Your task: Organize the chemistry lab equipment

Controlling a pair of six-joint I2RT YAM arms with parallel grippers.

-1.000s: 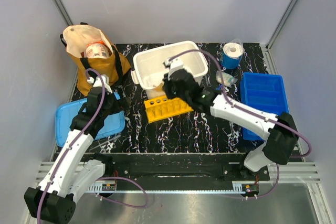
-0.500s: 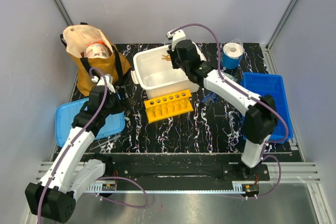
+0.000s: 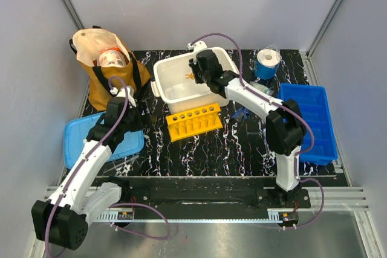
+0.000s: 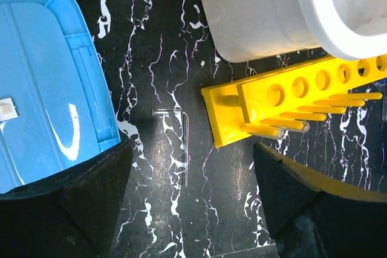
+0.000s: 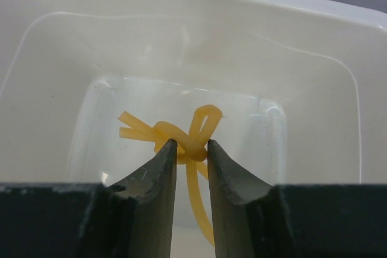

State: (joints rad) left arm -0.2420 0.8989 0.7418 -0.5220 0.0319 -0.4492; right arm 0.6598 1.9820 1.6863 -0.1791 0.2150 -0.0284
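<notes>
Black marbled tabletop (image 4: 157, 58) below. My left gripper (image 4: 193, 149) hangs spread wide over a thin clear tube (image 4: 185, 143), between blue tray (image 4: 48, 77) and yellow rack (image 4: 290, 98). Farther back, inside the white tub (image 5: 302, 58), my right gripper (image 5: 192, 143) flanks the yellow-orange knotted piece (image 5: 202, 119), jaws narrowly parted. Pinching or loose, cannot tell.

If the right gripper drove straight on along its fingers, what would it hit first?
The yellow knotted piece, right at the right gripper's tips; behind it the white tub's floor. Depth is hard to judge.
</notes>
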